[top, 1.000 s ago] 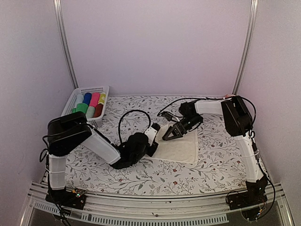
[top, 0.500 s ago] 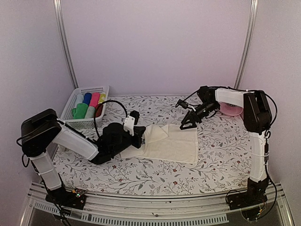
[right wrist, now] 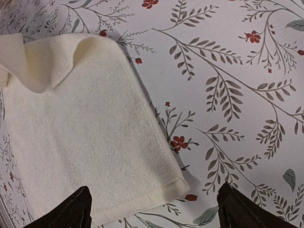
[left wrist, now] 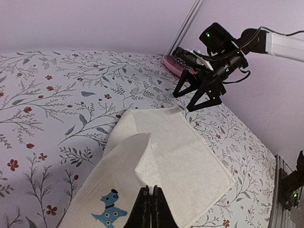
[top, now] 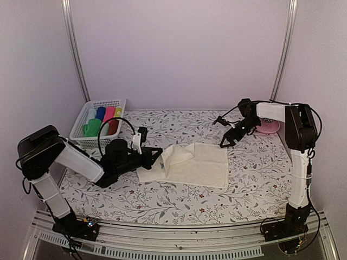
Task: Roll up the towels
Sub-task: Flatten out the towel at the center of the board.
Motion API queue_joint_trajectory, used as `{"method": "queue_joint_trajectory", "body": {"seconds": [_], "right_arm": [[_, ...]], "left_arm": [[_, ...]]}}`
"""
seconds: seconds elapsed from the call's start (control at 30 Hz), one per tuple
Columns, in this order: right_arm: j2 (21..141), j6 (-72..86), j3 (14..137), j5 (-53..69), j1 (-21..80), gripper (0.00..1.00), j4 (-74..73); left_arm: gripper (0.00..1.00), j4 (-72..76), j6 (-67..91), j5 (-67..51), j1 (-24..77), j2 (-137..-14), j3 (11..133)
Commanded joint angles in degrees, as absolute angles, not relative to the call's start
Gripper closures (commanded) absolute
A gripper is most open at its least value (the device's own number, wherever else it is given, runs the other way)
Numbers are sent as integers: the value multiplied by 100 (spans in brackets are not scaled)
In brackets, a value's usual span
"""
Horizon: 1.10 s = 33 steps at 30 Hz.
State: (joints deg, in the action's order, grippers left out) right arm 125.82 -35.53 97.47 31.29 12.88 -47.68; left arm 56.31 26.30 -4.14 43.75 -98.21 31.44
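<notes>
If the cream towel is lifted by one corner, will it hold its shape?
Probably not: the cream towel looks floppy, humping and folding where the left gripper pinches it. It seems thin, so likely light; pushed, it would probably bunch, not slide.

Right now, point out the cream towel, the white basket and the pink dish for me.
cream towel (top: 200, 165): top external view, on its flat middle.
white basket (top: 106, 101): top external view, on its far rim.
pink dish (top: 269, 128): top external view, on the part showing beside the right arm.
</notes>
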Motion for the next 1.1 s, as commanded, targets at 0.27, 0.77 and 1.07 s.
{"method": "queue_joint_trajectory", "body": {"seconds": [0.27, 0.77, 1.07], "right_arm": [[12811, -3065, 9835, 2483, 1232, 15, -4358], [13238, -3042, 10028, 2670, 1237, 50, -4643], [13235, -3294, 10096, 2981, 1230, 59, -5078]], "left_arm": [[100, 5621, 2881, -1012, 4236, -9253, 2938], [100, 5193, 2707, -823, 4236, -9080, 3028], [100, 4762, 2496, -515, 4236, -8868, 3111]]}}
